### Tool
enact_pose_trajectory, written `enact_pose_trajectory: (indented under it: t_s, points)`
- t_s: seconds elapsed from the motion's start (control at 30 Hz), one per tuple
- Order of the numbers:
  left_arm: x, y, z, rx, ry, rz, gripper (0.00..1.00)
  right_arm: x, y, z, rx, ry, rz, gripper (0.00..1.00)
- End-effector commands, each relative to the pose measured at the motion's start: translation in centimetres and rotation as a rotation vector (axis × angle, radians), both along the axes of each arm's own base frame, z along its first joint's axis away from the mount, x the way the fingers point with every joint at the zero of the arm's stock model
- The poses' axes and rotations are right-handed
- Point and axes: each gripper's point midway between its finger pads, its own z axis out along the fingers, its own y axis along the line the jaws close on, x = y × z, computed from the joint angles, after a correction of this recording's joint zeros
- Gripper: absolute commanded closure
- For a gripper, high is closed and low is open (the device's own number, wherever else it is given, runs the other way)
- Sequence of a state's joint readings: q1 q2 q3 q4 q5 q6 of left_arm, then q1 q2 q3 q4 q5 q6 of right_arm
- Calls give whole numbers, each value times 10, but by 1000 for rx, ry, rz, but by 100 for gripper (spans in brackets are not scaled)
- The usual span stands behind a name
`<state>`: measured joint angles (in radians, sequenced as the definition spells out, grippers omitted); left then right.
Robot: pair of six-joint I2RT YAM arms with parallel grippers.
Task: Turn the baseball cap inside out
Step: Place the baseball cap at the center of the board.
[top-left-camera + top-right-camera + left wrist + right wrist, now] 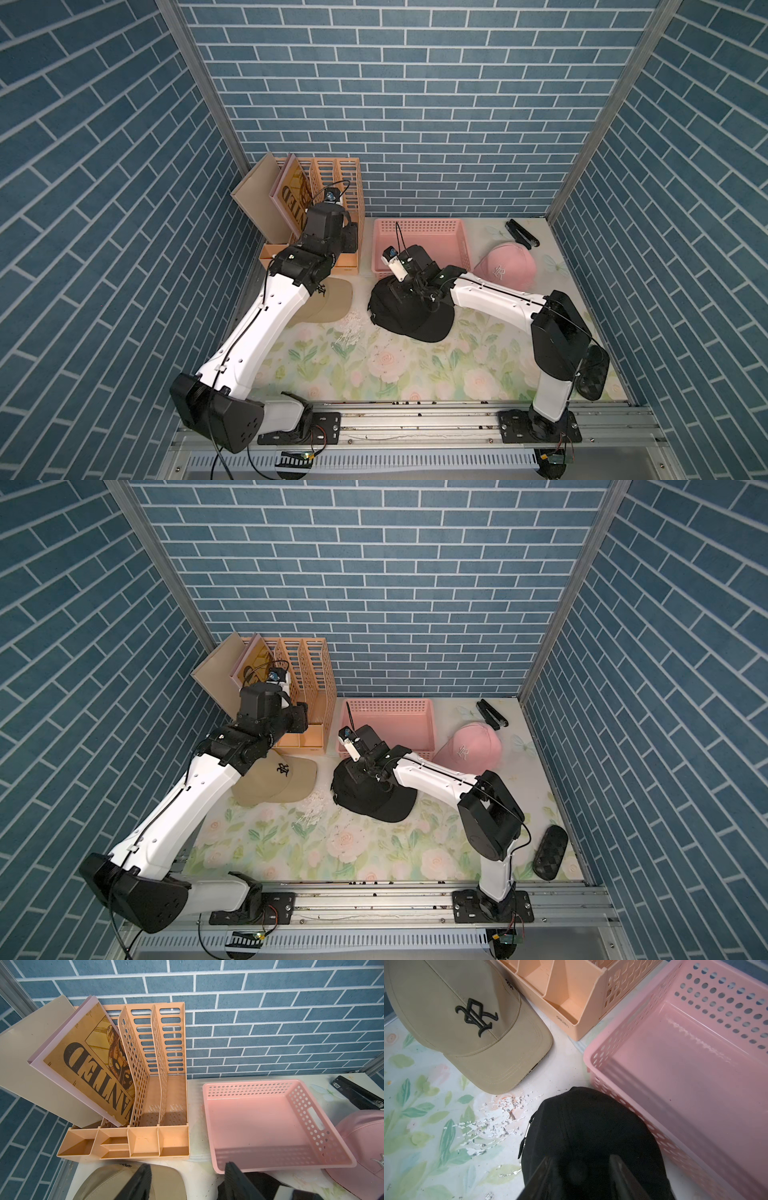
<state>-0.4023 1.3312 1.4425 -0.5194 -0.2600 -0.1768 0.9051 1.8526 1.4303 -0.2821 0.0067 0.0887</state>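
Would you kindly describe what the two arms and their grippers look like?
Both the left arm and the right arm have smooth white shells between bulky black joint housings, with a thin black cable running along each. The left gripper and the right gripper have flat black fingers, the left's finely ribbed.

pink basket (419, 227), orange file rack (352, 187)
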Motion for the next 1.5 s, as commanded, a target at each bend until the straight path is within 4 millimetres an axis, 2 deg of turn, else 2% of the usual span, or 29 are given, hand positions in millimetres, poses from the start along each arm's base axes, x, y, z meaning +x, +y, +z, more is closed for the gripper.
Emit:
enact_pose_trajectory:
  t_s: [0.0,0.2,0.43,0.6,0.8,0.83,0.9,1.0,1.07,1.13,1.2,1.23,1.27,1.3,1.37,1.47]
  points:
    - [-5,2,0,-10,4,0,40,2,1,-4,-26,-1,13,54]
    - [-4,2,1,-11,0,-3,40,3,0,-9,-30,17,5,63]
    - [-3,2,1,-11,-3,-4,40,4,-2,-9,3,54,2,81]
    - [-3,2,0,-11,-4,-3,40,5,-5,-7,21,67,2,88]
    - [-2,1,2,-16,-8,-6,40,3,-6,1,61,85,17,90]
    - [-1,1,1,-15,-5,-5,40,5,-7,3,70,82,11,89]
    - [-2,0,0,-15,-1,-12,40,9,-13,10,103,84,-10,79]
    - [-4,-1,-12,-8,29,-26,40,16,-32,29,223,114,-58,70]
    - [-7,-2,-23,-2,54,-35,40,22,-54,39,282,119,-109,66]
    - [-11,-4,-34,3,78,-46,40,25,-77,36,285,133,-169,56]
    - [-15,-6,-44,5,101,-59,38,21,-96,27,288,177,-216,52]
    - [-18,-8,-51,7,116,-69,31,17,-105,19,293,206,-237,51]
    - [-21,-9,-59,10,131,-78,6,12,-113,11,295,229,-258,50]
    - [-24,-10,-65,14,146,-86,0,7,-120,2,291,250,-275,50]
    - [-33,-14,-81,31,176,-94,1,-7,-134,-18,283,301,-310,51]
    - [-46,-21,-109,51,216,-101,0,-30,-144,-40,297,383,-328,51]
